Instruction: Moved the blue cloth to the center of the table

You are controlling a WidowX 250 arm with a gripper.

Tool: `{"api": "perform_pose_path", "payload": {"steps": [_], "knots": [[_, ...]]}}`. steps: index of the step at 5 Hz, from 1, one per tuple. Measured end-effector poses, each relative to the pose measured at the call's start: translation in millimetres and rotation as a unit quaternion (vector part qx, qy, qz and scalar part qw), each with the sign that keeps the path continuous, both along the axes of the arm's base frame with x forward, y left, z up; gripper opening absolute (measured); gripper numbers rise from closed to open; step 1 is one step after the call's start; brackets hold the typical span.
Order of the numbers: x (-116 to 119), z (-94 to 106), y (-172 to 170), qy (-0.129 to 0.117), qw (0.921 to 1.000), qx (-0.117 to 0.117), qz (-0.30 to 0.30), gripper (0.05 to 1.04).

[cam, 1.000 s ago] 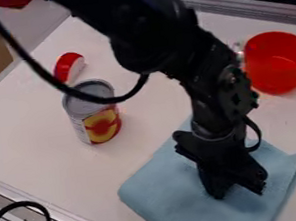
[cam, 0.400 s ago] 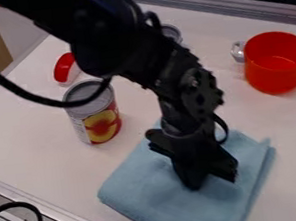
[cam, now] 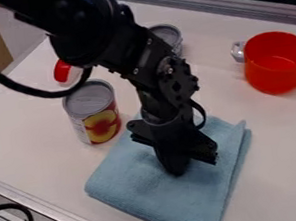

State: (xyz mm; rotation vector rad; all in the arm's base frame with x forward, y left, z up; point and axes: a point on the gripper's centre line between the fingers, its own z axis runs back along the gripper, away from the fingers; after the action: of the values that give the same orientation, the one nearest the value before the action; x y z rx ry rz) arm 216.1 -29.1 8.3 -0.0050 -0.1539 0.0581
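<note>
1. Hand [cam: 194,164] is down at the cloth [cam: 163,193], over its far half and right of the can [cam: 93,111]. It may be pinching a fold or only pressing on the pile; from this slant I cannot tell which.
2. Cloth lies folded on the near, middle part of the bench [cam: 278,168], its left side just beside the can's base. Centring looks well along, though a small shift farther from the near edge might still be wanted.
3. Likeliest trouble is the can: a drag farther left would push the cloth's edge into its base and could slide or tip it.
4. A weak hold would let the cloth slip out and stop short; a one-point pull could bunch the middle while the corners lag. If a fold is caught, lifting too soon would carry the cloth up and spoil its lie.
5. Loose cable [cam: 13,85] loops past the can's top, so a low swing of the arm [cam: 101,32] could snag the rim.
6. Cloth is soft, matt blue and thick at the folds, roughly square, with its far right corner ridged up. It should drag easily over the smooth, pale bench.
7. Can is a rigid metal cylinder with a ridged lid and fruit on its label. Far right, the pot [cam: 276,62] is round, glossy red and see-through, well clear of the cloth.
</note>
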Motion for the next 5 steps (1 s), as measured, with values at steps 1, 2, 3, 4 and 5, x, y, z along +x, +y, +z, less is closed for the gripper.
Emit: {"api": "perform_pose_path", "payload": {"steps": [1, 2, 3, 4, 5], "knots": [[-0.6, 0.0, 1.3, -0.004, 0.9998, -0.002, -0.020, 0.052], [-3.5, 0.8, -0.1, -0.005, 0.9993, -0.005, -0.037, 0.052], [-3.8, 1.3, -0.6, -0.007, 0.9991, -0.006, -0.042, 0.074], [-7.1, 3.4, 0.9, 0.005, 0.9988, -0.010, -0.048, 0.206], [-13.6, 10.2, 1.1, 0.028, 0.9980, -0.020, -0.053, 0.425]]}}
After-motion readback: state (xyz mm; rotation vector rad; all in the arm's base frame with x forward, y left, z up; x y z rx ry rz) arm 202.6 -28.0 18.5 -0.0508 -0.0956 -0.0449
